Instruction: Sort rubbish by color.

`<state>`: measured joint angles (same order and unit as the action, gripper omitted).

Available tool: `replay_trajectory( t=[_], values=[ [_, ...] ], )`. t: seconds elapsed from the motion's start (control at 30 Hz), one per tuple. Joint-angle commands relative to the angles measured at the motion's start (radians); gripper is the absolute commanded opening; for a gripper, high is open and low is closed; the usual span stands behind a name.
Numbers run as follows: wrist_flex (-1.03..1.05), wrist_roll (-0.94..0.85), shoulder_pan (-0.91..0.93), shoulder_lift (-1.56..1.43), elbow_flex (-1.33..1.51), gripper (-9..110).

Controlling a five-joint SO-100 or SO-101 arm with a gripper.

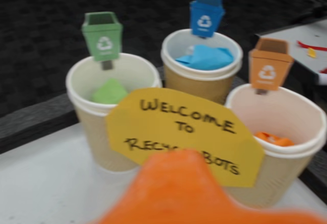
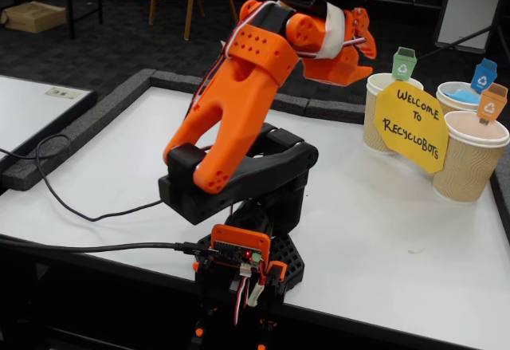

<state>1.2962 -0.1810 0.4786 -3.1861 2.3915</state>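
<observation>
Three cups stand clustered near the far right corner of the worktop [image 2: 382, 206], each already holding one wad: the green wad [image 1: 109, 91] in the cup [image 1: 110, 114] with the green tag [image 1: 102, 35], the blue wad [image 1: 205, 57] in the cup [image 1: 202, 66] behind it under the blue tag [image 1: 206, 14], and the orange wad [image 1: 274, 139] low in the cup [image 1: 278, 132] beside the orange tag [image 1: 269, 63]. Judged from that, the sorting looks finished, so the remaining risk is upsetting it. The end effector [image 2: 344, 63] hangs in the air just beside the cups, above the worktop, with the yellow sign [image 1: 184, 132] right below its camera; in the wrist view only a blurred orange edge shows, and the fixed view is too coarse on the fingers, so whether it is open or closed I cannot tell, though it appears to carry nothing. A careless swing or drop from here could clip the sign or a tag and tip the light paper cups, spilling wads across the worktop or off its right edge, which lies near. Pulling up and back toward the base would probably be safest.
</observation>
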Motion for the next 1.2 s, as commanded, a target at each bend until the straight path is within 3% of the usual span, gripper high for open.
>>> replay_trajectory(
  t=[0.0,0.4,0.8,1.17],
  values=[
    [-0.006,-0.021,-0.064,-0.003,-0.061,0],
    [-0.092,-0.021,-0.285,-0.003,0.216,0],
    [-0.261,-0.021,-0.407,-0.003,0.512,0],
    [-0.296,-0.012,-0.459,-0.003,0.615,0]
  ],
)
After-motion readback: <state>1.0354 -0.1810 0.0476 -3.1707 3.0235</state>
